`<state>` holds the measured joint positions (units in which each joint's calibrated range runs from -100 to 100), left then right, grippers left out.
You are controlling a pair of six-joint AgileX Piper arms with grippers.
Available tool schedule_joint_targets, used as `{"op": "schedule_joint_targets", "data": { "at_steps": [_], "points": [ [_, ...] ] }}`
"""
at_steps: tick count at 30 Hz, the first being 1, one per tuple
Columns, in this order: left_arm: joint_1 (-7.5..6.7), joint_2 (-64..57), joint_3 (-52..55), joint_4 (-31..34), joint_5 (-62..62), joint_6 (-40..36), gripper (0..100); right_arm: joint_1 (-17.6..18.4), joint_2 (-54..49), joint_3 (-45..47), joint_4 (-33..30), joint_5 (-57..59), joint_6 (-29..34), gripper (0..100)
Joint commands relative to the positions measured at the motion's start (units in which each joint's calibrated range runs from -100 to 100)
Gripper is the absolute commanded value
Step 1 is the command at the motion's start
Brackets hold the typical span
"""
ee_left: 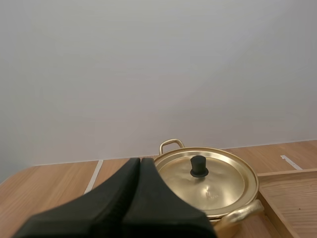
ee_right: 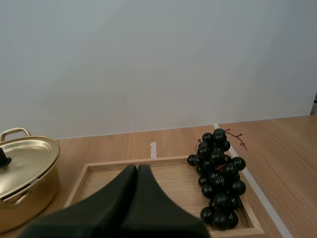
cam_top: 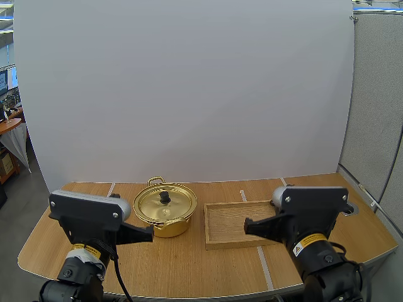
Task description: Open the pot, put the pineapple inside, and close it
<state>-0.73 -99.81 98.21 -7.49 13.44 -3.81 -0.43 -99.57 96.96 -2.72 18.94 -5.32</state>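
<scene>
Left gripper (ee_left: 140,161) & right gripper (ee_right: 137,167) both pressed together, nothing held. Pot (cam_top: 165,211) w/ lid (ee_left: 218,183) on, just beside wooden tray (cam_top: 227,224). Grapes (ee_right: 218,181) lie in tray's right end.

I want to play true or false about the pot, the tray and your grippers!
1. The lid sits on the pot. True.
2. The tray stands beside the pot. True.
3. A pineapple lies in the tray. False: grapes lie there.
4. The left gripper holds the lid. False: it is shut on nothing, short of the pot.
5. The right gripper is shut. True.
</scene>
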Motion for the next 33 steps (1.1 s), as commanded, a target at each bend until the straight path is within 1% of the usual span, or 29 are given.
{"op": "schedule_joint_targets", "data": {
  "at_steps": [1,7,12,14,33],
  "points": [
    [0.02,-0.2,1.8,0.1,1.9,-1.4,0,-0.3,-0.4,3.0,-1.0,-1.4,-0.6,0],
    [0.02,-0.2,1.8,0.1,8.2,-5.8,0,-0.3,-0.4,3.0,-0.3,4.0,-0.6,0],
    [0.02,-0.2,1.8,0.1,16.9,-5.9,0,-0.3,-0.4,3.0,-0.3,10.5,-0.6,0],
    [0.08,-0.2,1.8,0.1,16.9,-6.0,0,-0.3,-0.4,3.0,-0.3,12.3,-0.6,0],
    [0.08,-0.2,1.8,0.1,17.3,-6.8,0,-0.3,-0.4,3.0,-0.5,12.3,-0.6,0]
  ]
}}
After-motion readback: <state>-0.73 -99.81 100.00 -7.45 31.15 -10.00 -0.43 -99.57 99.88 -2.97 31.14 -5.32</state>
